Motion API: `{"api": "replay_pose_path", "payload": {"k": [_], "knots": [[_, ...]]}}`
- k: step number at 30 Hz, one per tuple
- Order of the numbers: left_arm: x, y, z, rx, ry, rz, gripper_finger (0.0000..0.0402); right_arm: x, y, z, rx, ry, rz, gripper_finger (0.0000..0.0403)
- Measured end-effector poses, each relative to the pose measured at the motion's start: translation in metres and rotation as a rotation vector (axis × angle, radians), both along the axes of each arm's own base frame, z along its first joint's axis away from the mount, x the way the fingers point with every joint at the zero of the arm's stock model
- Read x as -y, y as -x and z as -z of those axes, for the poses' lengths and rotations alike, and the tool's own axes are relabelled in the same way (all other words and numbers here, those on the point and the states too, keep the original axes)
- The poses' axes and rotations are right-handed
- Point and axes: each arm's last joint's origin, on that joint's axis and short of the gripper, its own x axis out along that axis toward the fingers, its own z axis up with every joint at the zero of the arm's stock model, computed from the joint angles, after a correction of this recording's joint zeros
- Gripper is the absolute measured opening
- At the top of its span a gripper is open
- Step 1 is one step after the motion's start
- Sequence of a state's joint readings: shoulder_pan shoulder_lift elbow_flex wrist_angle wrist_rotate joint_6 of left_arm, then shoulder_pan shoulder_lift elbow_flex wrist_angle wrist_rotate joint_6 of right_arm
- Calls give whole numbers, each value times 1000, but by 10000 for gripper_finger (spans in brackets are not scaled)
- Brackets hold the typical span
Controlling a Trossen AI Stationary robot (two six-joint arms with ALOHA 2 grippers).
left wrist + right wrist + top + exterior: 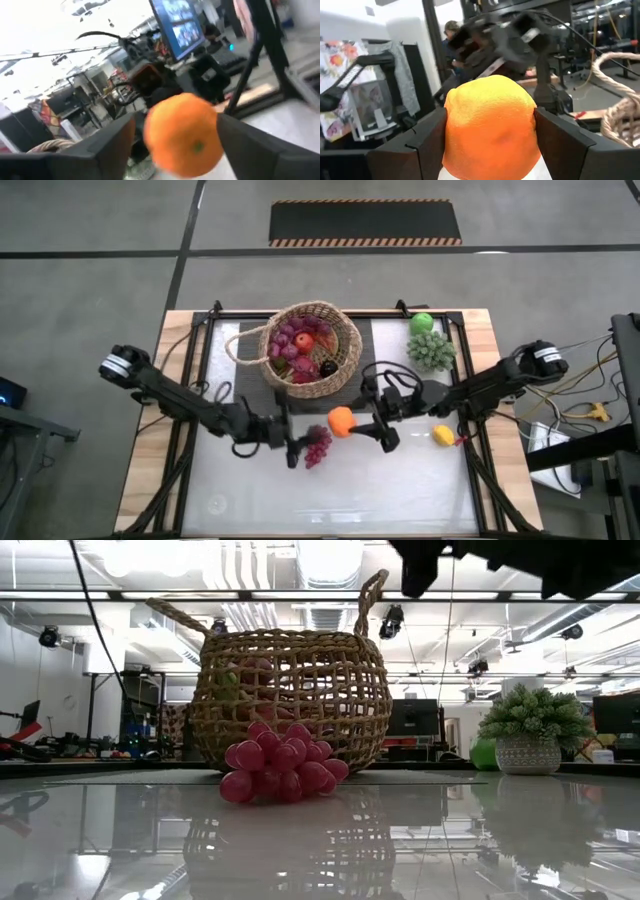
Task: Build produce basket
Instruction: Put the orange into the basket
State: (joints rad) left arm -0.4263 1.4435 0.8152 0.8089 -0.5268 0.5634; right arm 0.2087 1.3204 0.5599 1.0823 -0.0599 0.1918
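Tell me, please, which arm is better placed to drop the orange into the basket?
Probably right: its tool grips the orange just short of the basket; the left tool is open high above the table, near the orange.

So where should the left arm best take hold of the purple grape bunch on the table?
Probably from straight above, fingers closing across the middle of the grape bunch. It lies flat and lumpy on the table, free of the basket; no stem shows. The left gripper is well above it, while the right gripper holds the orange.
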Motion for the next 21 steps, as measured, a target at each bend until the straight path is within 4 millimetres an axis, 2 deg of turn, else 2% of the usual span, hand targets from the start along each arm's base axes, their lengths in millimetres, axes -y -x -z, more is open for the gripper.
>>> {"api": "replay_pose_path", "payload": {"k": [3,6,10,21], "knots": [[7,-16,4,-27,-72,-31,299,3,-3,3,-15,-20,6,253],[10,-28,7,-54,-113,-122,319,4,-4,4,-26,-28,10,253],[13,-35,14,-83,-146,-184,323,4,-4,5,-36,-27,15,253],[13,-35,18,-89,-111,-155,324,4,-4,5,-34,-55,12,253]]}}
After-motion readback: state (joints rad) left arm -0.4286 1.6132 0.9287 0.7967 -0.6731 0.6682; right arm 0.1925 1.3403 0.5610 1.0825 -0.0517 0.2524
